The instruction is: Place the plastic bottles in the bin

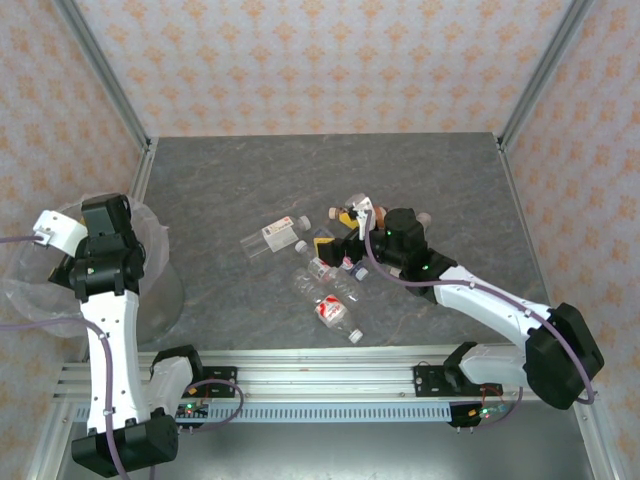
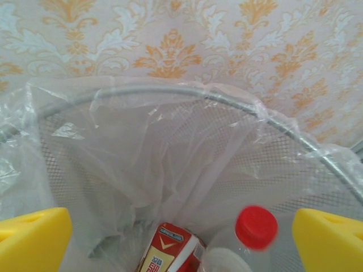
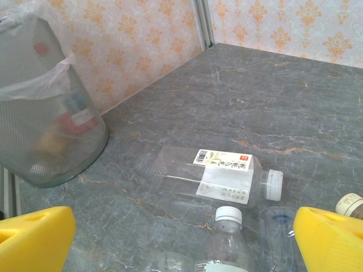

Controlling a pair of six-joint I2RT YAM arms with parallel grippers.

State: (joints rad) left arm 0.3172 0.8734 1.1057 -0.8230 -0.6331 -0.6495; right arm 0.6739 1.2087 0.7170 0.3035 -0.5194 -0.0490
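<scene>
My left gripper (image 2: 181,241) hangs open over the bin (image 2: 170,96), a mesh basket lined with a crinkly clear bag. Below its yellow fingers (image 2: 34,238), a clear bottle with a red cap (image 2: 256,226) and a red-and-yellow labelled carton (image 2: 170,252) lie inside the bin. My right gripper (image 3: 181,241) stands open well above the bottle cluster (image 1: 330,270) at the table's middle. A clear flat bottle with a white label (image 3: 218,175) lies just ahead of it. A white-capped clear bottle (image 3: 228,235) lies well below its fingers, untouched. A red-labelled bottle (image 1: 335,312) lies nearest the arms.
The bin (image 1: 150,255) stands at the table's left edge, under the left arm (image 1: 105,270). A brown bottle's cap (image 3: 349,203) shows at the right finger. Grey marbled tabletop (image 1: 320,170) stretches behind the cluster to the patterned walls.
</scene>
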